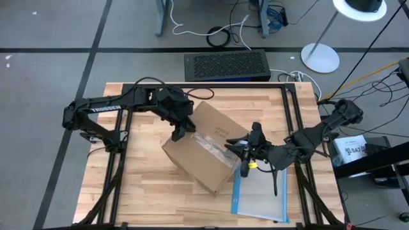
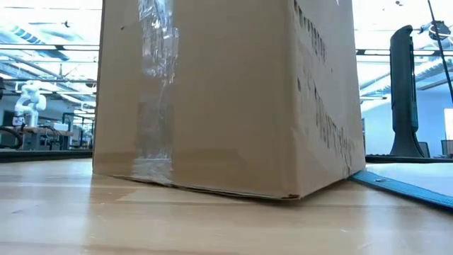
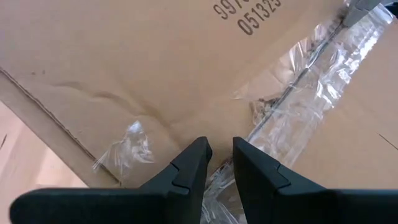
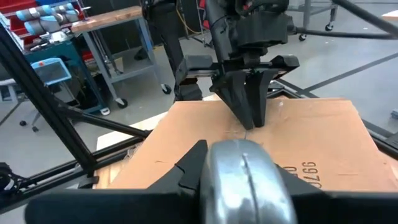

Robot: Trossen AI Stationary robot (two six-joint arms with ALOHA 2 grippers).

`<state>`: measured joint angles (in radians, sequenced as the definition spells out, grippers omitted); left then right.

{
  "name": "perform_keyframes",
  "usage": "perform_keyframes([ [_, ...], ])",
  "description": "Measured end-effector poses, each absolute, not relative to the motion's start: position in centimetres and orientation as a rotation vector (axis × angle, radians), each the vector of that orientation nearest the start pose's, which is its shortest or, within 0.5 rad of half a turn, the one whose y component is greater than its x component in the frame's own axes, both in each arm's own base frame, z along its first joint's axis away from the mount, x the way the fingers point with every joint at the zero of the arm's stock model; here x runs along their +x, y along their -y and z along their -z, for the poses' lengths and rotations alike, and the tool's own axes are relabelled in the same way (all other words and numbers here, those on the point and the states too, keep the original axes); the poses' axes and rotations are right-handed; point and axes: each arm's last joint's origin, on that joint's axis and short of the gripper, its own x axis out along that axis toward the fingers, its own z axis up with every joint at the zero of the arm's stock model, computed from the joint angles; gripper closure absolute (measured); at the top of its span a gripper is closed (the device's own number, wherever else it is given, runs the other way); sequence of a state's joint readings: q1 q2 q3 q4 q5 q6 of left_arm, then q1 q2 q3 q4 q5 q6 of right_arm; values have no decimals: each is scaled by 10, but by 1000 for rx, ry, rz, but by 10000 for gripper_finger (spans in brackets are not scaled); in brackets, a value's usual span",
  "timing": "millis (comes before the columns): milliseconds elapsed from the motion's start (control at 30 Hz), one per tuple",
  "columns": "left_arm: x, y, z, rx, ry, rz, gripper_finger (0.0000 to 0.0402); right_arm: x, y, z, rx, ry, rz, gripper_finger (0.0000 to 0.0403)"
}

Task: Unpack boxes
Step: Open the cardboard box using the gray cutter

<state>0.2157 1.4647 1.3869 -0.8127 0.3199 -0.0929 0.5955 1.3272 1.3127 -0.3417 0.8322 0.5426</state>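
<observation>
The box [image 3: 124, 68] bears printed digits "051323"; the left arm [image 1: 105, 108] reads "TROSSEN".

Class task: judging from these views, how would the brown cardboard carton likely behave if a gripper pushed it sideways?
The brown corrugated cardboard carton probably slides rather than tips: its flat base sits broadly on the smooth wooden table. Its creased panel suggests the walls may dent. The glossy clear tape looks slippery.

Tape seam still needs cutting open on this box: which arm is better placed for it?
Probably the right: its gripper holds a metal tool at the seam's end on the box. The left gripper only presses, nearly closed, on the tape.
</observation>
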Motion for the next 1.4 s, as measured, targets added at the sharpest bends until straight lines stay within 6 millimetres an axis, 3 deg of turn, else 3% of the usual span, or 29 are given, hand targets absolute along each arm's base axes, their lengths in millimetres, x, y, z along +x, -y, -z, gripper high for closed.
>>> perform_keyframes([
  [467,294,-59,-331,-300,-890,-33,313,214,-159,-414,312,-203,227,344],
  [733,292,-64,-333,-318,-888,-38,313,208,-161,-422,273,-168,264,344],
  [933,291,-66,-356,-276,-856,-73,313,209,-156,-418,241,-185,323,344],
  [1267,283,-65,-422,-197,-681,-111,313,203,-149,-400,278,-319,362,344],
  [1400,283,-62,-427,-234,-662,-80,313,209,-147,-400,281,-332,341,344],
])
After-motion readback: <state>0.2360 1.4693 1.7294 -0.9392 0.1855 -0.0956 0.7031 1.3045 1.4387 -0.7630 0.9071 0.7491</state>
